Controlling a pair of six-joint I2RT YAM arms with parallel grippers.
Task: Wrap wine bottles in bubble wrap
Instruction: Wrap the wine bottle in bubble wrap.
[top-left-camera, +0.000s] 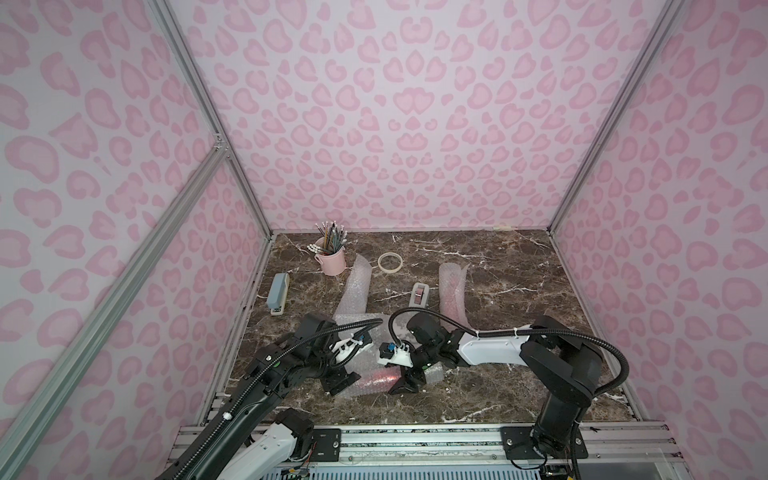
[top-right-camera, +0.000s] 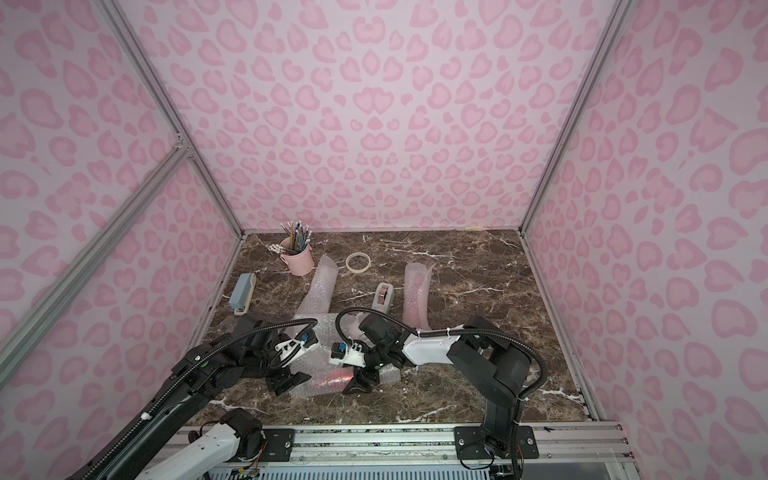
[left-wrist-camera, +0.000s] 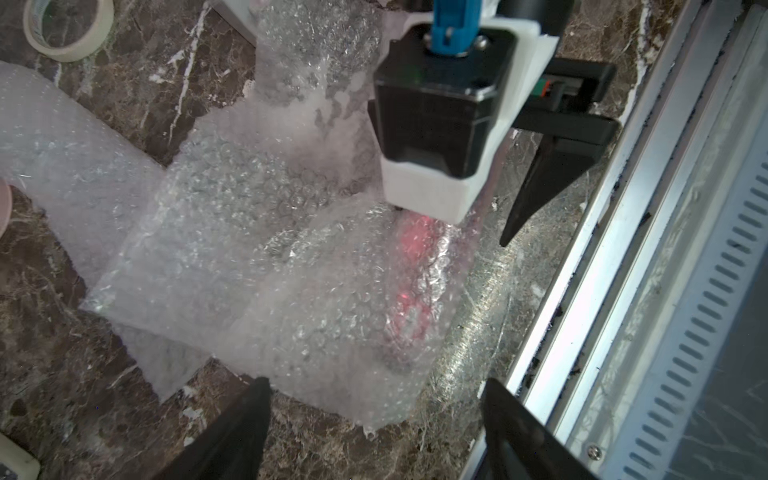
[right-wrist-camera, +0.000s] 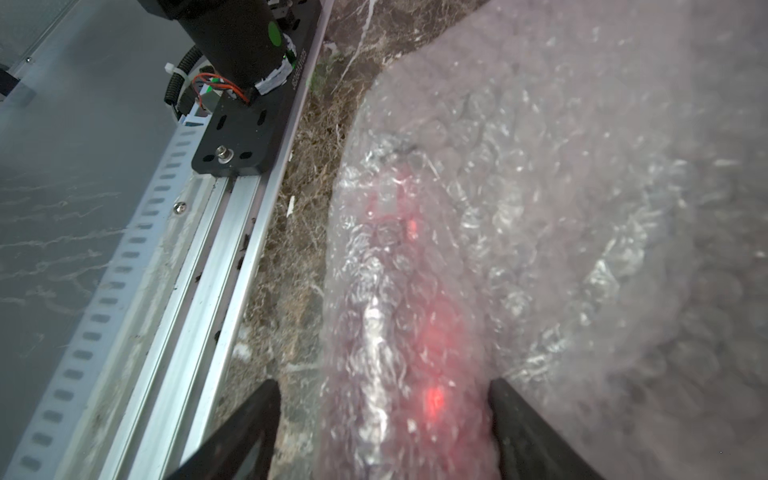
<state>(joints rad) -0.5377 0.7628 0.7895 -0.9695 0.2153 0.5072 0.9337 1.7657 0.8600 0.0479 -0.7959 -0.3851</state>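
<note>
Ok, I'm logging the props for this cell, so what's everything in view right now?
wine bottle: one seen, pink-red, lying inside wrap at the table's front
bubble wrap: at least three pieces, clear whitish; two rolled tubes mid-table, one sheet around the bottle
cup of pencils: one, pink, back left
tape ring: one, cream, back middle
tape dispenser: one, grey, between the tubes
stapler: one, blue-grey, left edge
table: one, brown marble
left tool: one, black, open, at one end of the front sheet
right tool: one, black, open, straddling the wrapped bottle
</note>
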